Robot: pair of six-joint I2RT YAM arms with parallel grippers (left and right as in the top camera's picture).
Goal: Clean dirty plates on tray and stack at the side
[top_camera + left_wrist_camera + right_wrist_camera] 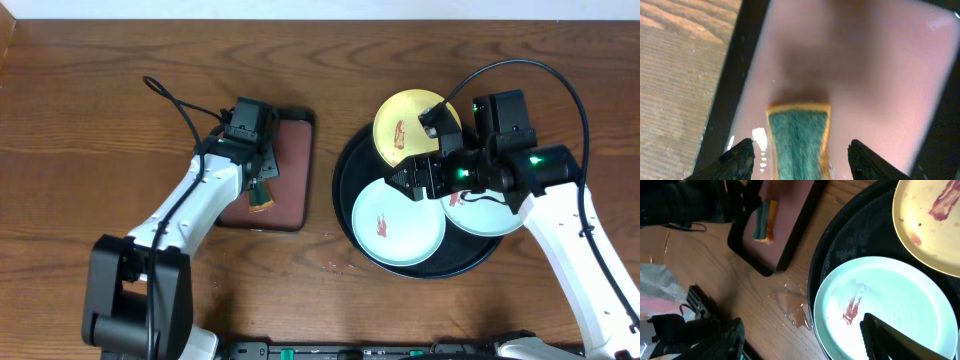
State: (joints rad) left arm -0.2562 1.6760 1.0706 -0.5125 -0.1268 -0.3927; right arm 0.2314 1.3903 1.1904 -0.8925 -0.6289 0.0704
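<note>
The black tray (345,170) holds three plates. A pale yellow plate (405,125) with a red smear is at the back. A mint plate (398,222) with a red smear is at the front left. A second mint plate (490,215) at the right is partly hidden by my right arm. My right gripper (415,180) is open and empty above the front mint plate's far edge; the right wrist view shows its fingers (805,337) straddling that plate's (890,305) left rim. My left gripper (800,160) is open, with its fingers on either side of a green-and-yellow sponge (799,140).
The sponge (262,195) lies on a rectangular reddish-brown tray (285,165) left of the black tray. A small puddle of water (795,310) sits on the wooden table between the two trays. Cables run from both arms.
</note>
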